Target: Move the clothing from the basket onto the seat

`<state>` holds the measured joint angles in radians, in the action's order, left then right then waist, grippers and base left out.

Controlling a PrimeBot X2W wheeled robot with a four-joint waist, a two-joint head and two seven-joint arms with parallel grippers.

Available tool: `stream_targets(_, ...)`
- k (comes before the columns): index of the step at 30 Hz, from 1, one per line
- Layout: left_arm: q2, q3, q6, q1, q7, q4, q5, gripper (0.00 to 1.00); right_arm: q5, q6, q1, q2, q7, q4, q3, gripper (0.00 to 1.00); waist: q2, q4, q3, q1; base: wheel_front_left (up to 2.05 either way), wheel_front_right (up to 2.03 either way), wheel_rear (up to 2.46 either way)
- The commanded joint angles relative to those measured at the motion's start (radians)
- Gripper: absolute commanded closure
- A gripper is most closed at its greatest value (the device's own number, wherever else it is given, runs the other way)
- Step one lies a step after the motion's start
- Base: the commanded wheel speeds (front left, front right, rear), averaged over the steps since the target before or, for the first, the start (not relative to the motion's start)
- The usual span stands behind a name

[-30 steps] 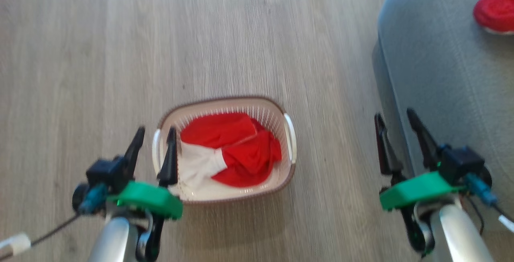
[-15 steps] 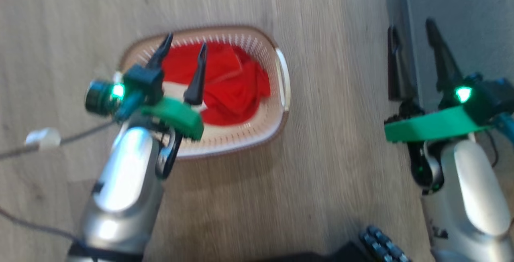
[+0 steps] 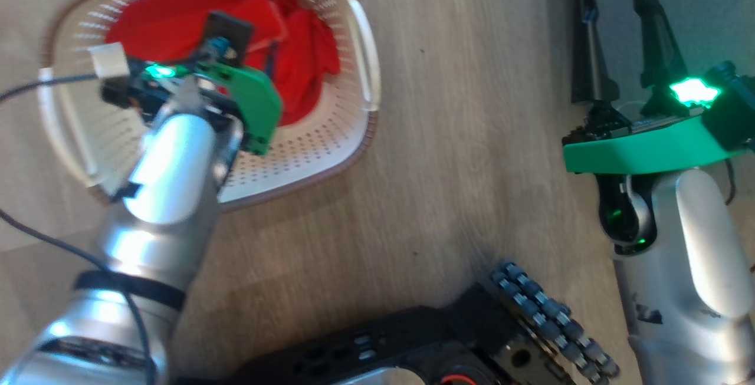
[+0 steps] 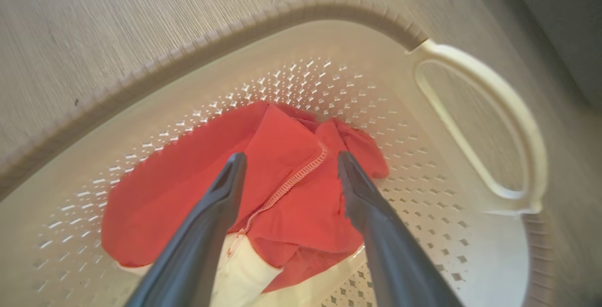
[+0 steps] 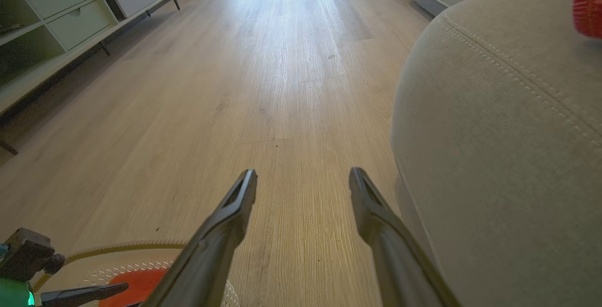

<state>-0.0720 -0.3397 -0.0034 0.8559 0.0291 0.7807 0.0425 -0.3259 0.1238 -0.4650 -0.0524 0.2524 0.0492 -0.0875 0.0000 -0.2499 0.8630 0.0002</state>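
Clothing [image 4: 160,199]: red heap with a white panel at its 6 o'clock edge. It lies crumpled on the floor of the basket [image 4: 329,76], toward the 9 o'clock half in the left wrist view. None of it is lifted.

Basket contents: this heap alone. Bare perforated plastic shows from 1 to 5 o'clock of it. The white handle [image 4: 475,123] sits at 3 o'clock. The basket stands on the wooden floor [image 5: 282,62].

Left end effector [image 4: 288,159]: inside the basket rim, fingers apart and straddling a fold with a pale stitched hem. Whether the tips touch the cloth cannot be told.

Step in hand, as judged: reach for the first grasp, not yet closed.

Next move calls for a slight descent, closure on the hemmed fold, then a lift high enough that trailing cloth clears the rim. Loose fabric may snag the perforations or tip the light basket.

Right end effector [image 5: 303,175]: fingers apart, holding nothing, above the floor.

Seat [image 5: 494,133]: grey cushion at 3 o'clock of the right end effector, well apart from the basket. A red textured item [image 5: 589,8] rests on it at 1 o'clock; its kind cannot be told.
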Motion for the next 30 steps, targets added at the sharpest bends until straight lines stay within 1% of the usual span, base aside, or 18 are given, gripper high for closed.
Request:
stream_targets(1,-0.042,0.018,0.014,0.017,0.011,0.015,-0.016,0.00,-0.013,0.007,0.015,0.002,0.009,-0.036,-0.029,0.00,0.0000,-0.053,0.050,-0.0002,0.00,0.00,0.00)
stream_targets(4,-0.065,0.030,0.035,0.052,0.013,0.073,-0.016,0.00,-0.030,0.007,0.014,0.002,0.009,-0.043,-0.038,0.00,0.0000,-0.077,0.070,-0.0002,0.00,0.00,0.00)
stream_targets(9,-0.101,0.037,0.053,0.096,0.012,0.150,-0.018,0.00,-0.059,0.007,0.023,0.002,0.009,-0.054,-0.049,0.00,0.0000,-0.107,0.096,-0.0002,0.00,0.00,0.00)
stream_targets(14,-0.111,0.032,0.060,0.123,0.007,0.200,-0.021,0.00,-0.078,0.007,0.031,0.002,0.009,-0.052,-0.063,0.00,0.0000,-0.121,0.104,-0.0002,0.00,0.00,0.00)
stream_targets(22,-0.126,0.014,0.087,0.178,0.014,0.297,-0.032,0.00,-0.107,0.007,0.036,0.002,0.009,-0.058,-0.090,0.00,0.0000,-0.138,0.119,-0.0002,0.00,0.00,0.00)
stream_targets(26,-0.130,0.002,0.088,0.201,0.022,0.341,-0.037,0.00,-0.114,0.007,0.035,0.002,0.009,-0.064,-0.094,0.00,0.0000,-0.145,0.132,-0.0002,0.00,0.00,0.00)
stream_targets(30,-0.125,-0.004,0.079,0.213,0.021,0.374,-0.030,0.00,-0.116,0.007,0.034,0.002,0.009,-0.064,-0.096,0.00,0.0000,-0.149,0.141,-0.0002,0.00,0.00,0.00)
